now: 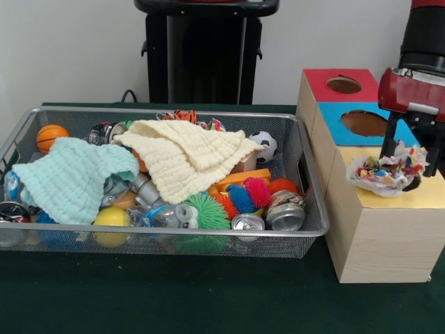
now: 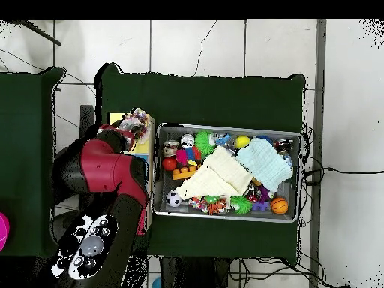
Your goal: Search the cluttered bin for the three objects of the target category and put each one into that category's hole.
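The pincer (image 1: pixel 411 163) grips a crumpled, multicoloured wrapper (image 1: pixel 386 171), holding it just above the yellow top of the wooden box (image 1: pixel 379 229), seemingly to drop it into that section's hole. Beside the box, the mesh bin (image 1: pixel 306 209) sits cluttered with cloths, balls and cans.

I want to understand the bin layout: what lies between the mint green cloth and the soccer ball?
In the front view, the cream cloth is draped between the mint green cloth and the soccer ball, covering objects below it.
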You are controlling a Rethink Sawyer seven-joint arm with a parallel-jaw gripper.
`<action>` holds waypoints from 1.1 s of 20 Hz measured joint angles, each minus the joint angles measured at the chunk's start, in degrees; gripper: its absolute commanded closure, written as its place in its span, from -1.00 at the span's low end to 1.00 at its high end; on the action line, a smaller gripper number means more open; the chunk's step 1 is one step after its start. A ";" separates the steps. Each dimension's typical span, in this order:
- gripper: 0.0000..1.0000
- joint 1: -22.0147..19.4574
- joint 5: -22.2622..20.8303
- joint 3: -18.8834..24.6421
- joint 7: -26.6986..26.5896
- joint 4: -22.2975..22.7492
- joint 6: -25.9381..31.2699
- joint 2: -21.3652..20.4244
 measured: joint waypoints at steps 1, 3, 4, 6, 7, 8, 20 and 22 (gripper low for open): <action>-1.00 -0.24 0.00 0.18 0.00 0.01 0.00 -0.27; -1.00 -1.03 0.00 0.87 0.00 0.01 0.01 -1.23; -1.00 -1.20 -0.01 1.03 0.00 0.02 0.00 -1.44; -1.00 -1.96 -0.01 2.00 0.00 0.03 0.01 -2.36; -1.00 -2.16 -0.01 2.28 0.00 0.03 0.01 -2.59; -1.00 -2.51 -0.01 2.78 0.00 0.05 0.01 -2.97; -1.00 -5.69 -0.01 7.92 0.00 2.01 0.00 -6.44; -1.00 -5.84 -0.02 8.69 0.00 3.19 0.01 -6.88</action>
